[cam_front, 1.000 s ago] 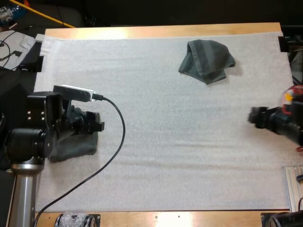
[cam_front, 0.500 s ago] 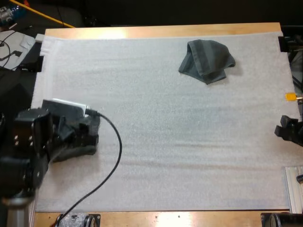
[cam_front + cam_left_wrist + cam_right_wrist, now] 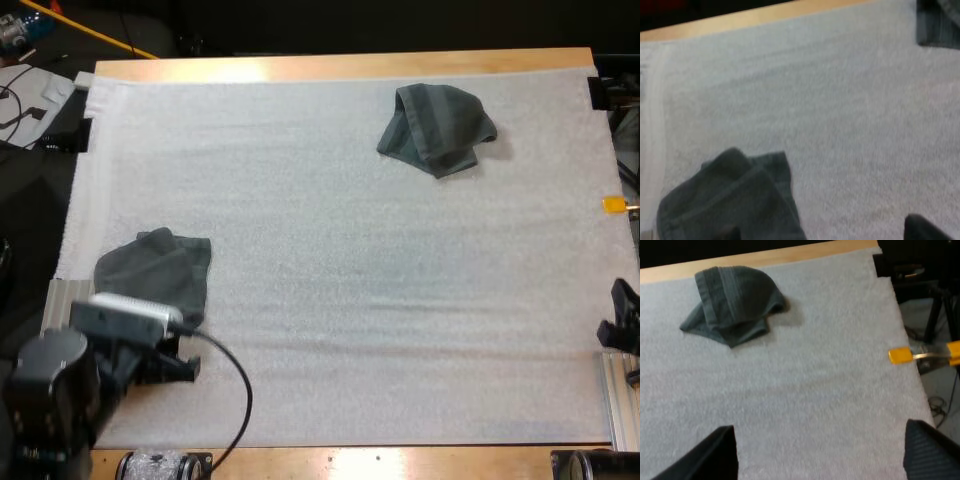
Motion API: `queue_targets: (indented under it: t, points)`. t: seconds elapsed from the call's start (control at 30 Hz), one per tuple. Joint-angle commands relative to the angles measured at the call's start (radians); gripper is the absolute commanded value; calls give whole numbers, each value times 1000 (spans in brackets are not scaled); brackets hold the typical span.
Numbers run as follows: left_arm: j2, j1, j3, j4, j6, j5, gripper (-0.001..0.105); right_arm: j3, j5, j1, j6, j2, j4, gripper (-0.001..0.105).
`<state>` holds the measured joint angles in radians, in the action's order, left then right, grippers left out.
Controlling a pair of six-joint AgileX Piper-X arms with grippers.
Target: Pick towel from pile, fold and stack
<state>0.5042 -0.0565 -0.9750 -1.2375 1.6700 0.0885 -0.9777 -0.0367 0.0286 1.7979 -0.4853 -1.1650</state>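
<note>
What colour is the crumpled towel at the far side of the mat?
The crumpled towel is dark grey-green, clearest in the right wrist view.

A white mat (image 3: 340,300) covers nearly all of the wooden surface (image 3: 340,66). The surface shows bare as a strip along the far side, well ahead of the left tool (image 3: 180,358). Beyond the mat's edge, far ahead of that tool and off to its left, lie white papers (image 3: 30,95) with dark cords (image 3: 12,108) across them. A yellow rod (image 3: 90,30) slants past them. A ribbed metal plate (image 3: 620,400) sits just beside the right tool (image 3: 620,318), on its near side.
</note>
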Motion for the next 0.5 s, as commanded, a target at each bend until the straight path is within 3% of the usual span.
queue_targets:
  t: [0.0,0.47]
  points:
    - [-93,-3,19,-29,6,-13,62,-7,-11,4,7,81,-29,67]
    - [-359,-4,44,-142,3,-7,62,-6,-1,2,7,309,-80,66]
